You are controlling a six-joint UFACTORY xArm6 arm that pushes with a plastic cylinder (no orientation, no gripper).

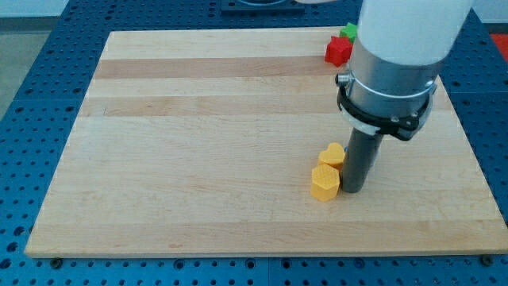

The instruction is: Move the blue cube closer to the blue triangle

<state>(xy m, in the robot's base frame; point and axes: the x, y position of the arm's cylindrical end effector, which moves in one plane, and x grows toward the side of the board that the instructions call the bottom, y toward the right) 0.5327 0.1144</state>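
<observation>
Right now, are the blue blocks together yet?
I can't tell: no blue cube or blue triangle shows; my arm may hide them. So nothing looks done. In hand: my tip rests just right of two yellow blocks, one heart-shaped. A red block and green block sit at the view's top.

Wide white cylindrical housing above a grey metal collar, ringed by a thin black cable with a small white clip; below, a straight dark rod ending in my tip (352,191).
</observation>
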